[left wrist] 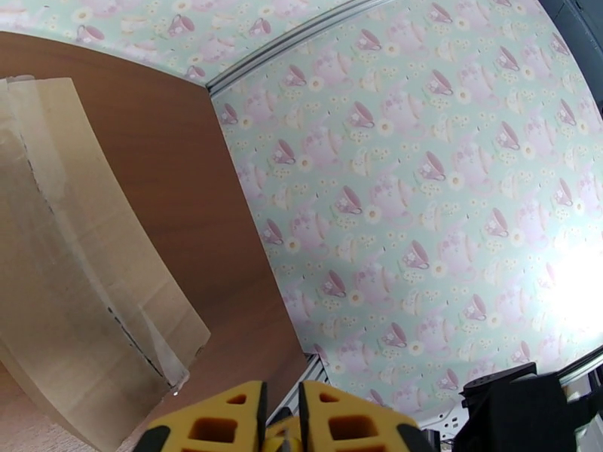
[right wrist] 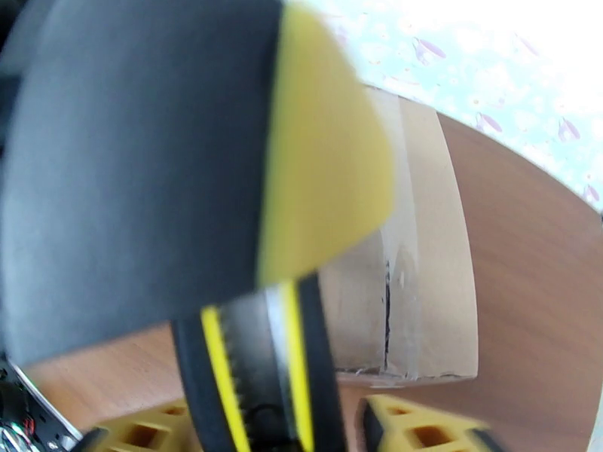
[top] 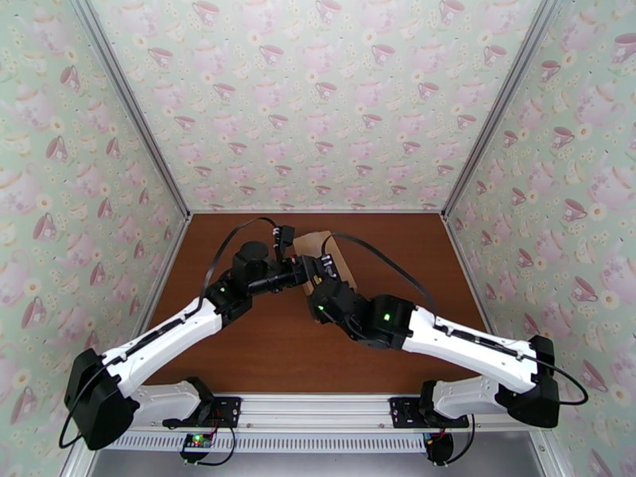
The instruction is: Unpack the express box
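The express box (top: 324, 246), a plain brown carton, lies on the wooden table (top: 262, 343) under both grippers. Its taped top (left wrist: 68, 295) fills the left of the left wrist view, and a dark slit (right wrist: 387, 310) runs along the seam. My left gripper (left wrist: 283, 429) is shut, pinching a thin yellow-grey part between its yellow fingers (left wrist: 218, 423). A black-and-yellow cutter (right wrist: 256, 371) stands between the fingers of my right gripper (right wrist: 271, 432). Those fingers (right wrist: 422, 425) are wide apart, so the right gripper is open. Seen from above, both grippers (top: 312, 278) meet above the middle of the box.
Teacup-patterned walls (top: 318, 97) close in the table at the back and on both sides. Bare wood lies left, right and in front of the box. A black cable (top: 389, 264) arcs over the right arm.
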`<action>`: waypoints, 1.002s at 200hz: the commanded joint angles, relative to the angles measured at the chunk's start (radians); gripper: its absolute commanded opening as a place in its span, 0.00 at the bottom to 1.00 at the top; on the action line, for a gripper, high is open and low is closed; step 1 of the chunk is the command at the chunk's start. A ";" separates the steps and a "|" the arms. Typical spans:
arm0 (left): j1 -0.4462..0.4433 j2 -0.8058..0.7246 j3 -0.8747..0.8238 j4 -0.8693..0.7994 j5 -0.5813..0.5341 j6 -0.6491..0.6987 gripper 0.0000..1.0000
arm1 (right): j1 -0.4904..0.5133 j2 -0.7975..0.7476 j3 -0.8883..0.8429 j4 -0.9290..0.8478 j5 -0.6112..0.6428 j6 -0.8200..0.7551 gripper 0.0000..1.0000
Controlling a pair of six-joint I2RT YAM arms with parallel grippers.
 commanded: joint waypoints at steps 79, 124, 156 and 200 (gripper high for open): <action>0.091 -0.092 0.034 -0.073 -0.127 0.048 0.00 | -0.092 -0.176 -0.129 0.134 -0.228 0.100 0.82; 0.169 -0.090 0.224 -0.175 -0.233 0.097 0.00 | -0.329 -0.310 -0.233 0.409 -0.619 0.239 0.86; 0.184 -0.044 0.398 -0.202 -0.294 0.100 0.00 | -0.483 -0.287 -0.223 0.698 -0.862 0.374 0.89; 0.182 0.028 0.558 -0.148 -0.368 0.027 0.00 | -0.607 -0.121 -0.170 1.217 -1.059 0.650 0.92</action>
